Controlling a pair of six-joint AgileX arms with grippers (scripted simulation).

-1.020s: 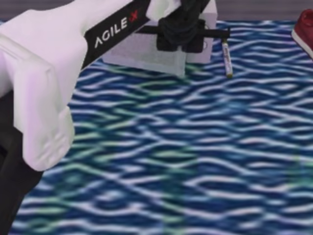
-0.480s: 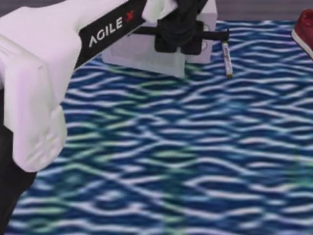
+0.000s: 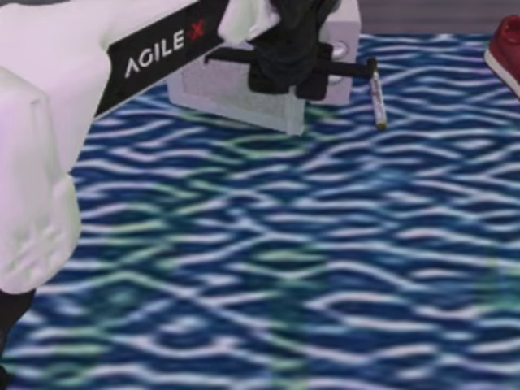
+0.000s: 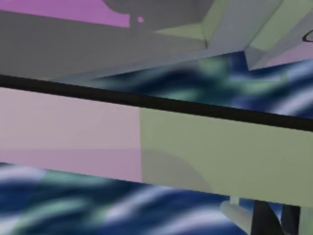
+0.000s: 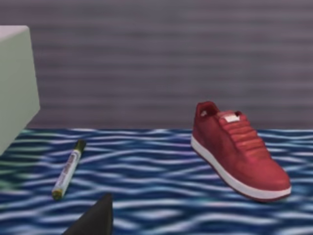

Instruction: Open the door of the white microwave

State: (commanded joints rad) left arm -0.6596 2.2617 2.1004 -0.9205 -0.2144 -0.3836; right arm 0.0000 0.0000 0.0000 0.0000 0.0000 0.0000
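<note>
the white microwave (image 3: 268,81) stands at the far edge of the surface (image 3: 309,268), a little left of the middle of that edge, on the blue and white wave-patterned cover. its door (image 3: 236,96) hangs partly open, the speckled grey window panel angled out from the body toward the near side. one silver-grey knob (image 3: 340,50) shows on the front panel to the right of the door.

the left arm (image 3: 97,89) reaches in from the left edge up to the microwave, and the left gripper (image 3: 296,61) sits right at the front of the oven, over the door's free edge. whether its jaws are spread or pinching the handle cannot be told; in the left wrist view only flat pink and pale green panels close up and a black bar are seen.

a marker pen (image 3: 378,99) lies on the surface just to the right of the microwave. a red sneaker (image 3: 505,50) sits at the far right corner.

the right gripper (image 5: 95,220) appears only as a dark tip in its own wrist view, facing the pen and sneaker.
</note>
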